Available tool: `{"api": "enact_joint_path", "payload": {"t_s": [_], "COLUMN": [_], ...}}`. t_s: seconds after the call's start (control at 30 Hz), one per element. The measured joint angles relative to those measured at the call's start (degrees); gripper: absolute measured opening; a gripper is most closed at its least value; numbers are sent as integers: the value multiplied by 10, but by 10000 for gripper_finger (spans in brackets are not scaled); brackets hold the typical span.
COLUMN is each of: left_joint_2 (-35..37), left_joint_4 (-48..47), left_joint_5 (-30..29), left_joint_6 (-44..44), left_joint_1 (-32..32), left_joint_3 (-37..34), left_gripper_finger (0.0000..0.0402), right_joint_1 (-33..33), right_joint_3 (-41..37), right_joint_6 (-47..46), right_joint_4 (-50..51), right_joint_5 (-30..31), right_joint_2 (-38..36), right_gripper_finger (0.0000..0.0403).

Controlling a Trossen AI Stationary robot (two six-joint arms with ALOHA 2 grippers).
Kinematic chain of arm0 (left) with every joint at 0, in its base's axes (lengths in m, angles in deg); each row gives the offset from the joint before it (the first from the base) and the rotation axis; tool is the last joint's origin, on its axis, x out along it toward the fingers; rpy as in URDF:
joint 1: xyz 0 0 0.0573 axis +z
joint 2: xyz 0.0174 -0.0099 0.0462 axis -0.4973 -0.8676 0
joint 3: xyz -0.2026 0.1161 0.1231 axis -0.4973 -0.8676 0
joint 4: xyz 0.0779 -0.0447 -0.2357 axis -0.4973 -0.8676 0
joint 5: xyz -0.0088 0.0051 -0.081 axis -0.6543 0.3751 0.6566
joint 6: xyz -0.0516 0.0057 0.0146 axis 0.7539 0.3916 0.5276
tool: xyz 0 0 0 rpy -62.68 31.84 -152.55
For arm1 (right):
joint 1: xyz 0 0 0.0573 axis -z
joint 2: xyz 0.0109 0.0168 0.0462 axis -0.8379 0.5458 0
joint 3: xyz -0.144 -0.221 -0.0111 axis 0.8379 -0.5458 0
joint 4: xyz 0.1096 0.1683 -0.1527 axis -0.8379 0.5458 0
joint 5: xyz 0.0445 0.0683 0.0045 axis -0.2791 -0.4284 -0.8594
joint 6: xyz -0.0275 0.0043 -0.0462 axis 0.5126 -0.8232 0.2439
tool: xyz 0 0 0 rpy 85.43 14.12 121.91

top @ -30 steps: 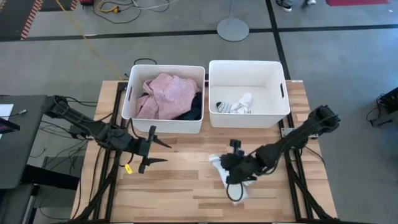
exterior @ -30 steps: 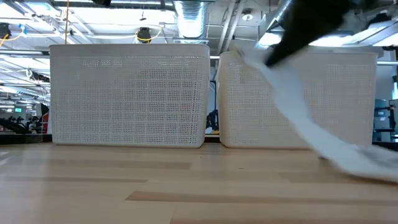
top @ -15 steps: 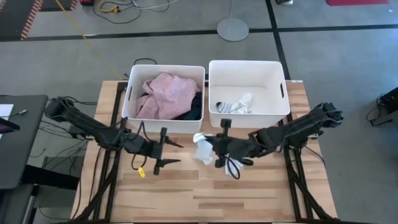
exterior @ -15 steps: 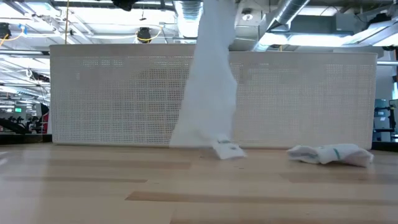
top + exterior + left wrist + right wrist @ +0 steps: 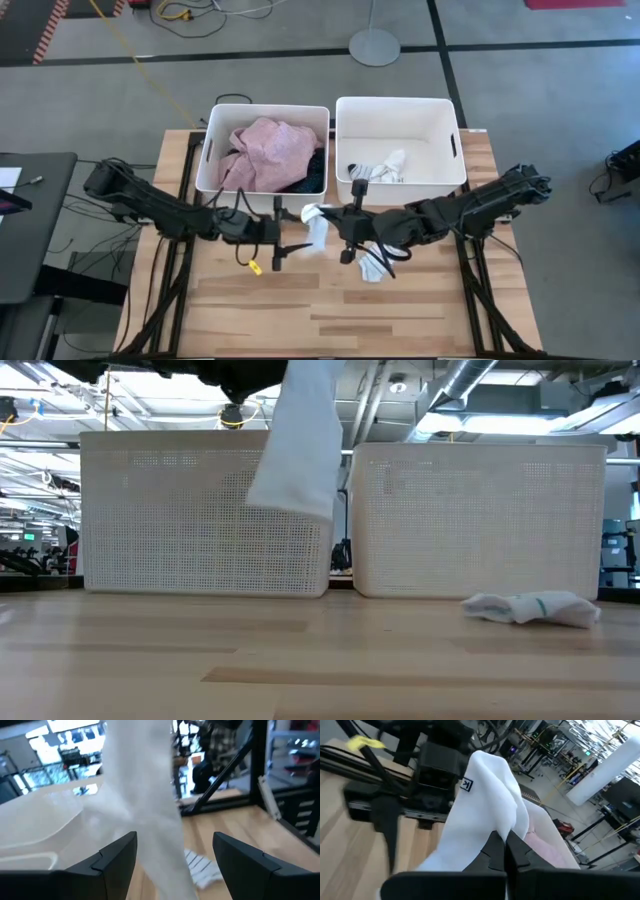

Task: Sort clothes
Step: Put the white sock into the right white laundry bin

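From above, your right gripper (image 5: 345,222) sits near the middle of the bench (image 5: 300,310), just in front of the gap between the two white bins. Its jaws are clenched on a white sock (image 5: 316,224), which hangs off to the left of them. Your left gripper (image 5: 290,229) faces it from the other side, jaws released, with the sock right at its fingertips. A second sock (image 5: 374,266) lies on the bench, just in front of the right gripper. The left bin (image 5: 262,197) holds a pink shirt (image 5: 268,150) over a dark garment (image 5: 312,176); the right bin (image 5: 400,188) holds a few small socks (image 5: 380,169).

From bench height, the held sock (image 5: 298,438) dangles clear of the wood, in front of the left bin's right end. The other sock (image 5: 530,608) rests on the bench before the right bin.

Through your left wrist camera, the white sock (image 5: 145,820) hangs between the two spread fingers (image 5: 112,860), with the striped sock (image 5: 202,868) on the bench beyond.

Through your right wrist camera, the sock (image 5: 485,815) is pinched in your jaws, and the left gripper (image 5: 395,810) stands just past it.
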Motion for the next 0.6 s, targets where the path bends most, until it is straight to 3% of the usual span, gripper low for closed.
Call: {"api": "enact_joint_path", "payload": {"t_s": [0.3,0.4,0.6], "left_joint_2": [-67,-71,-66], "left_joint_4": [28,13,-18], "left_joint_5": [-19,-29,-30], "left_joint_6": [-11,-42,-95], "left_joint_1": [21,20,20], "left_joint_3": [47,61,70], "left_gripper_finger": [240,185,19], "right_joint_1": [4,-3,-24], "right_joint_3": [0,0,0], "right_joint_6": [15,15,11], "right_joint_4": [-14,-8,20], "right_joint_5": [0,0,28], "right_joint_2": [0,0,0], "right_gripper_finger": [0,0,0]}}
